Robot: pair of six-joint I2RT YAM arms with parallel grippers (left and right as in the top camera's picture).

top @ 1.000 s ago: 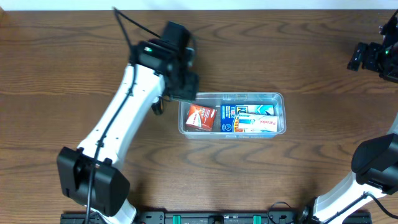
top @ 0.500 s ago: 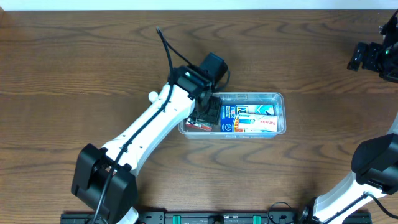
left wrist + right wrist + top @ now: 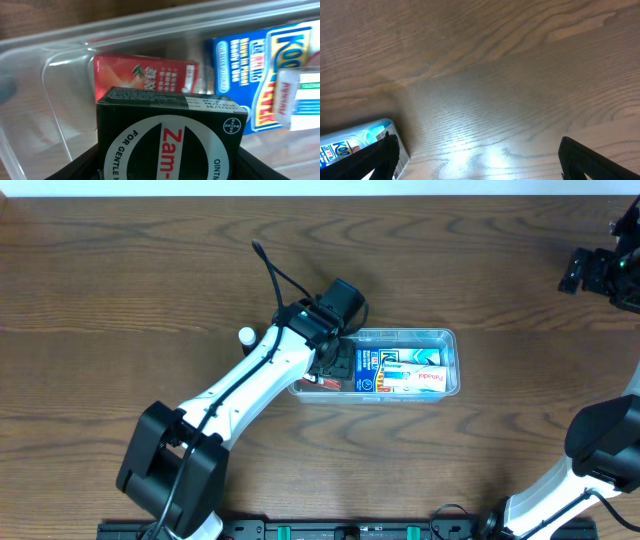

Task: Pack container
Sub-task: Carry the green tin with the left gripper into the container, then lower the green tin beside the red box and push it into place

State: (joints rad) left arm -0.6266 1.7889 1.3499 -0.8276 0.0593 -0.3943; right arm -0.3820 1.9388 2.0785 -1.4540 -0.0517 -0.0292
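Observation:
The clear container (image 3: 420, 333) lies at the table's middle. It holds a red box (image 3: 312, 383), a blue box (image 3: 385, 370) and a white box (image 3: 425, 378). My left gripper (image 3: 335, 363) hangs over the container's left part, shut on a black box marked "Zam-" (image 3: 170, 135). In the left wrist view the gripper (image 3: 167, 170) holds this box just above the red box (image 3: 145, 75), beside the blue box (image 3: 255, 70), inside the clear wall (image 3: 50, 100). My right gripper (image 3: 588, 272) is far off at the back right, open and empty (image 3: 480, 165).
The right wrist view shows bare wood grain table (image 3: 495, 75) and one corner of the container (image 3: 395, 145) at its lower left. The left arm (image 3: 240, 395) runs diagonally from the front left to the container.
My left gripper has carried the black box from outside the container's back left corner to over its left part, above the red box, and has come lower. The right arm has not moved.

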